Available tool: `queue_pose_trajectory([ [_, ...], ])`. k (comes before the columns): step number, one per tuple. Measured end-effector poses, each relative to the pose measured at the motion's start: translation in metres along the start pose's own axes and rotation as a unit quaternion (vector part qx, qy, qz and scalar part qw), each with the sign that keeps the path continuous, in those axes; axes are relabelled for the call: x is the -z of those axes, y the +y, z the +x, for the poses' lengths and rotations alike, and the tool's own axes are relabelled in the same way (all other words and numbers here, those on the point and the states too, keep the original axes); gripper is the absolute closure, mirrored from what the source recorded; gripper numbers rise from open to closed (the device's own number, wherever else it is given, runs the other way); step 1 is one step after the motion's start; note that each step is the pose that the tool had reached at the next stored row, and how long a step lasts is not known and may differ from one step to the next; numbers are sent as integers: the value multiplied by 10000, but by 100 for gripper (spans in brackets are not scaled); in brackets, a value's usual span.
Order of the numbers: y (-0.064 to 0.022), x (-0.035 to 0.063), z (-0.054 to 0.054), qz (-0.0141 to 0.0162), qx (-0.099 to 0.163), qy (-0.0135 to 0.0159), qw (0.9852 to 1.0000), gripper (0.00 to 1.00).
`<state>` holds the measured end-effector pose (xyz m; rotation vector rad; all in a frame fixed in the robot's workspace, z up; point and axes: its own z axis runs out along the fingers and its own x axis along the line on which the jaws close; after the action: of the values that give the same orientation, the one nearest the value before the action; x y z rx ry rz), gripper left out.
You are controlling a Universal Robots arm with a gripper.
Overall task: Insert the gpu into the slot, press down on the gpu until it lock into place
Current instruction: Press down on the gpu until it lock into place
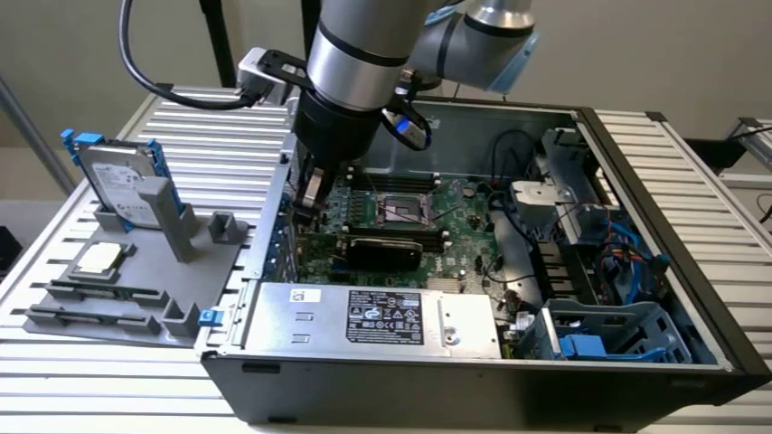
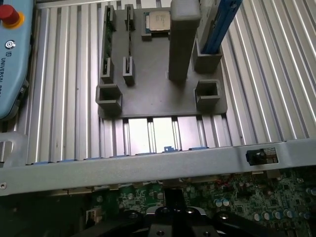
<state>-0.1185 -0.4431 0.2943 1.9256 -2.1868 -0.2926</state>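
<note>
Tool (image 1: 309,201): centre-left of frame, inside open black computer case (image 1: 483,384), closed and empty | flat black rectangular gpu (image 1: 383,250): seated on green motherboard (image 1: 465,217), frame centre

a ribbed silver surface (image 1: 724,172) spans the frame; behind it, along the top, stands a plain beige wall (image 1: 652,45) under soft, even light.
</note>
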Motion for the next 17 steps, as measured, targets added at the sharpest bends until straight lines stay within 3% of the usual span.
queue_pose_trajectory([
  [9,6,-2,-25,-8,-24,-1,10000,89],
  [17,11,-2,-37,-36,-55,9,10000,89],
])
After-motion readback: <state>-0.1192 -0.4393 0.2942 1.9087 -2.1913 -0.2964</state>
